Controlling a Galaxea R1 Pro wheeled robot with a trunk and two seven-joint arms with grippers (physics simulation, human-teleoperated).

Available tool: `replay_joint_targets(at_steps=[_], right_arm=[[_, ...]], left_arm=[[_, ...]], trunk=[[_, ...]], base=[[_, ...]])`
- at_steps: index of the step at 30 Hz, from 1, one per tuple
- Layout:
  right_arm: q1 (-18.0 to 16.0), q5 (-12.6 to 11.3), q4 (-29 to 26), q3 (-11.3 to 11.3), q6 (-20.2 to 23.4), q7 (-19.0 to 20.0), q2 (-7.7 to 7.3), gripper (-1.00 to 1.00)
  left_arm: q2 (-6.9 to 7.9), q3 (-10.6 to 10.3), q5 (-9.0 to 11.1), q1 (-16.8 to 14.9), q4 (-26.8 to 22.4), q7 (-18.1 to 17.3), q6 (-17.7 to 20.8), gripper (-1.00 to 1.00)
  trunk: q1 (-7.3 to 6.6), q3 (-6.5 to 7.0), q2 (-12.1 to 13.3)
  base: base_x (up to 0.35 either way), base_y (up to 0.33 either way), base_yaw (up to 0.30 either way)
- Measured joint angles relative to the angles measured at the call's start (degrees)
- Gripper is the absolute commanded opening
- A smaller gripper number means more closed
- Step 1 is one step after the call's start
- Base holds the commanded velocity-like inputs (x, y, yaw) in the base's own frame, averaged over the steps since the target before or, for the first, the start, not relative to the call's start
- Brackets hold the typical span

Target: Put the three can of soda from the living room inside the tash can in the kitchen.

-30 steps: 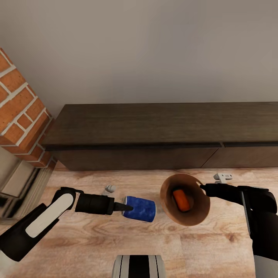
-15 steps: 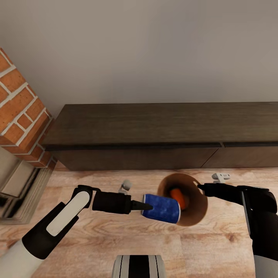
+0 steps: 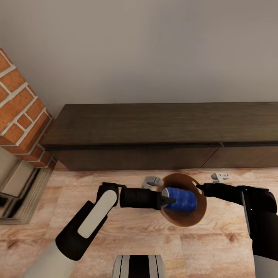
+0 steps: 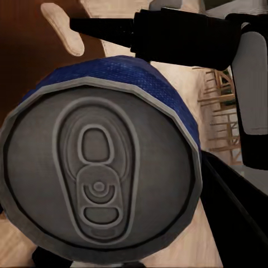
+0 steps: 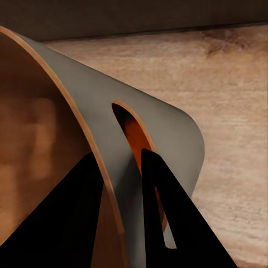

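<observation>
My left gripper [image 3: 170,200] is shut on the blue soda can [image 3: 180,199], which lies sideways in the mouth of the brown trash can [image 3: 181,219]. The can's grey top [image 4: 100,178] faces the left wrist camera, with the bin's brown inside [image 4: 25,50] behind it. The bin hangs tilted above the floor, and my right gripper [image 3: 199,187] is shut on its rim. In the right wrist view the two black fingers [image 5: 67,218] pinch the bin wall [image 5: 162,120]. An orange can [image 5: 133,137] shows through the handle hole. From the head the blue can hides it.
A long dark wood low cabinet [image 3: 154,131] stands against the grey wall straight ahead. The red brick chimney [image 3: 19,112] and stone fireplace [image 3: 19,185] are at the left. Light wood plank floor [image 3: 135,239] lies under both arms.
My left arm has carried the blue can to the right, from beside the bin into its mouth. The orange can inside is now covered. The right arm and bin have barely moved.
</observation>
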Motion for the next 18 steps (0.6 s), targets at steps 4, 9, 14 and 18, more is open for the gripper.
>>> replay_joint_targets(at_steps=[4, 9, 14, 18], right_arm=[[0.01, 0.54, 0.01, -0.03, -0.29, 0.16, -0.13, -1.0], [0.04, 0.23, 0.0, -0.04, -0.13, 0.23, -0.15, -1.0], [0.01, 0.52, 0.01, -0.05, -0.28, 0.2, -0.23, -1.0], [0.01, 0.28, 0.0, -0.05, -0.16, 0.27, -0.24, -1.0]], left_arm=[[-0.82, 0.3, -2.52, 0.0, -0.02, 0.54, 0.01, -1.0], [-0.77, 0.41, -2.93, 0.0, -0.06, 0.65, 0.06, -1.0], [-0.67, 0.43, -3.09, 0.0, -0.01, 0.72, 0.09, -1.0], [-0.75, 0.45, -4.39, 0.0, 0.05, 2.76, 0.13, -1.0]], trunk=[[0.0, 0.0, 0.0], [0.0, 0.0, 0.0], [0.0, 0.0, 0.0], [0.0, 0.0, 0.0]], base=[[0.0, 0.0, 0.0], [0.0, 0.0, 0.0], [0.0, 0.0, 0.0], [0.0, 0.0, 0.0]])
